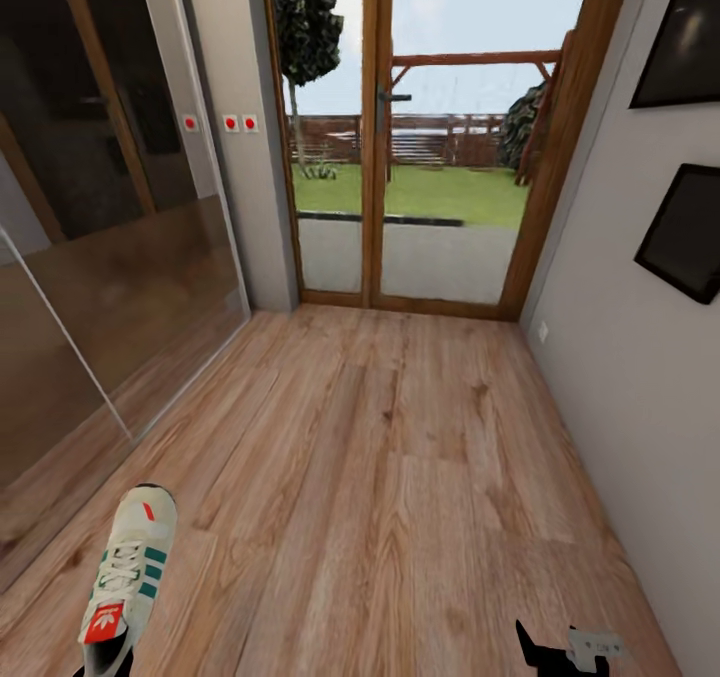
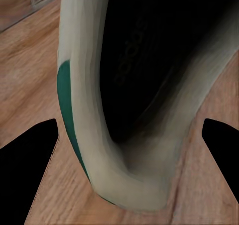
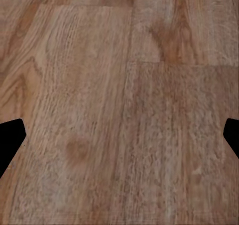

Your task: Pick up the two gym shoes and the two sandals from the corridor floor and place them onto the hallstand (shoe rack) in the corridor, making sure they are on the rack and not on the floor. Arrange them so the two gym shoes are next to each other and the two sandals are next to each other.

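We observed one gym shoe at the lower left of the head frame, toe toward the glass door, above the corridor floor. In the left wrist frame the shoe's heel opening sat between the fingers of the left end effector; we could not tell whether they were clamped on it. The right end effector had its fingers wide apart over bare planks; it appeared at the lower right of the head frame.
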